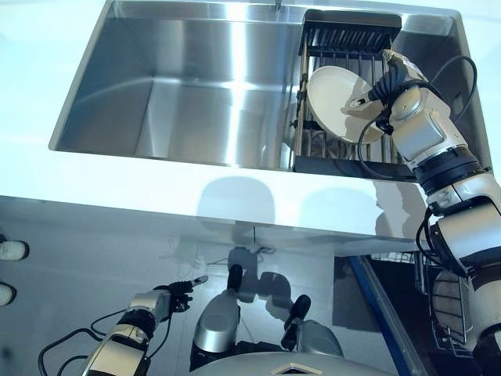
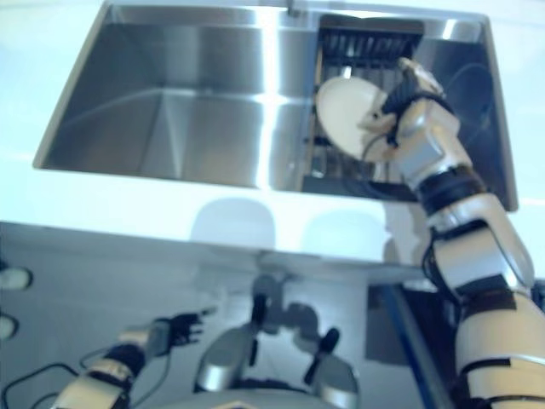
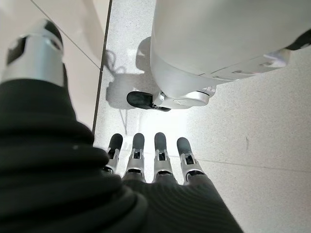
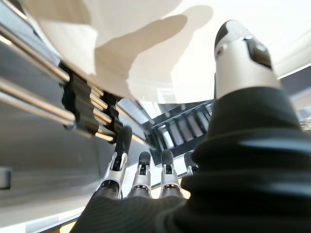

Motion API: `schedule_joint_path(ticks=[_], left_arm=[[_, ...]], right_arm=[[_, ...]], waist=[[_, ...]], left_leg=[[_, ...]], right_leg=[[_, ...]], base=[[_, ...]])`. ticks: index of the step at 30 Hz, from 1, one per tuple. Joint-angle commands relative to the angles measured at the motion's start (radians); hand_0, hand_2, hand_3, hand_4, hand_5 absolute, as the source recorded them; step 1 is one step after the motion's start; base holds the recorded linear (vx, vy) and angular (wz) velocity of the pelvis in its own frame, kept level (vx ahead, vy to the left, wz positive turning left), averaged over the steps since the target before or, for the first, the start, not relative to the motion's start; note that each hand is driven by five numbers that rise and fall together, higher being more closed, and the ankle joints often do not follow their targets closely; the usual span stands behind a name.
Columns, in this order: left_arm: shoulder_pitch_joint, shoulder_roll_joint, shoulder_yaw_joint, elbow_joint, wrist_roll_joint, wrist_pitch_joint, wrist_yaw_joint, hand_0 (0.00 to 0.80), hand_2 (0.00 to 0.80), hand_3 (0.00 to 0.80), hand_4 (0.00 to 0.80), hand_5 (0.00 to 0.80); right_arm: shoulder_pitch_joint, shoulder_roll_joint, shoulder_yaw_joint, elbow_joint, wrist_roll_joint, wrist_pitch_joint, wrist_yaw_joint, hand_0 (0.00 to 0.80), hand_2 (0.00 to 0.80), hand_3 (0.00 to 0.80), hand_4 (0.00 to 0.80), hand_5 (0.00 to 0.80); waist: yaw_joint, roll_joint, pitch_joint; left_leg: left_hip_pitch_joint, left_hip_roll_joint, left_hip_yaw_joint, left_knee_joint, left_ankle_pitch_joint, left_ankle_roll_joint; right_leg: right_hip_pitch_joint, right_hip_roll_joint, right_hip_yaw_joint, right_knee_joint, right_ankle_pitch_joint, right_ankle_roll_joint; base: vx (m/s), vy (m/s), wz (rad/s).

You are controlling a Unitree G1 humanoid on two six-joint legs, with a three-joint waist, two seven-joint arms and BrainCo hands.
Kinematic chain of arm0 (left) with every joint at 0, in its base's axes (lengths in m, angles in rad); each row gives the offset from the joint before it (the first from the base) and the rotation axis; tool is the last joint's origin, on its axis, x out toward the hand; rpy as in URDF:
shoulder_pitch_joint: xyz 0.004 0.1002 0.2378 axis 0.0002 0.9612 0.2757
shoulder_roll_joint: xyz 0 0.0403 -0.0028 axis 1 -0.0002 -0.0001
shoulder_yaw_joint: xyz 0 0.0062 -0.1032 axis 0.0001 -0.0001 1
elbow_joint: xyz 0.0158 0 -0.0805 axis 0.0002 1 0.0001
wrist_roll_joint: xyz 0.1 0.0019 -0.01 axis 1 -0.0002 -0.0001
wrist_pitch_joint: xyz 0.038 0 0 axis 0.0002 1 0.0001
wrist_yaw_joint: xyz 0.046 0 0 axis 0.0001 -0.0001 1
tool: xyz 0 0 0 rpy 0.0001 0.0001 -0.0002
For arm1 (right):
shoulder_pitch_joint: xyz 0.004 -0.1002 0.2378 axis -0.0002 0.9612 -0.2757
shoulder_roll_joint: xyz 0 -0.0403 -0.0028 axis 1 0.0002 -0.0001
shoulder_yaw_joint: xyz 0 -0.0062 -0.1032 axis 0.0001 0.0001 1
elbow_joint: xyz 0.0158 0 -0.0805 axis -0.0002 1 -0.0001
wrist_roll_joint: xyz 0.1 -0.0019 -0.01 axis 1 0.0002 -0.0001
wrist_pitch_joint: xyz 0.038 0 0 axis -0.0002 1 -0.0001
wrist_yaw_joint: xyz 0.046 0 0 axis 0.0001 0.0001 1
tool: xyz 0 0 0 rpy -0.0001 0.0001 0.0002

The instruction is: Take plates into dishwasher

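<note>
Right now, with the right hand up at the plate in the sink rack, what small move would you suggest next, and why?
Probably close the right hand on the plate's rim. The plate leans in the rack over the sink, and the wrist view shows the thumb lying across its face with the fingers straight beside it, not yet gripping. The left hand hangs idle near the floor.

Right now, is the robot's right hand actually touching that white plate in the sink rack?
Cannot tell. The right wrist view shows the right hand close to the white plate, thumb alongside, but no plain contact or gap.
</note>
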Motion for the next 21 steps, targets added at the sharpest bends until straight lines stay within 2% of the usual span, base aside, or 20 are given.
schedule_joint_path(ticks=[1,8,16,21], left_arm=[[0.031,0.026,-0.034,0.03,0.028,0.013,-0.008,0.0,0.0,0.0,0.0,0.0],[0.029,0.019,-0.012,0.025,0.012,0.032,0.015,0.0,0.0,0.0,0.0,0.0],[0.017,0.015,0.0,0.027,0.011,0.028,0.031,0.0,0.0,0.0,0.0,0.0],[0.004,0.011,-0.004,0.037,0.002,0.024,0.037,0.0,0.0,0.0,0.0,0.0]], right_arm=[[0.061,-0.061,0.014,-0.108,-0.01,-0.041,0.035,0.0,0.0,0.0,0.0,0.0],[0.208,-0.039,-0.038,-0.265,-0.028,-0.069,0.073,0.0,0.0,0.0,0.0,0.0],[0.324,-0.018,-0.067,-0.399,-0.043,-0.081,0.096,0.0,0.0,0.0,0.0,0.0],[0.329,-0.005,-0.05,-0.397,-0.055,-0.09,0.096,0.0,0.0,0.0,0.0,0.0]], waist=[[-0.019,-0.018,-0.079],[-0.057,-0.023,-0.08],[-0.079,-0.031,-0.064],[-0.082,-0.032,-0.057]], left_leg=[[0.027,0.017,0.064,-0.011,-0.05,0.014],[0.046,0.02,0.085,-0.012,-0.058,0.02],[0.05,0.019,0.097,-0.01,-0.065,0.027],[0.048,0.022,0.103,-0.008,-0.064,0.027]], right_leg=[[-0.088,-0.116,0.055,0.133,0.017,0.066],[-0.084,-0.113,0.079,0.138,0.015,0.073],[-0.089,-0.107,0.096,0.147,0.011,0.077],[-0.09,-0.103,0.098,0.147,0.008,0.079]], base=[[0.039,0.016,-0.07],[0.013,0.007,-0.08],[-0.011,-0.026,-0.03],[0.0,0.0,0.0]])
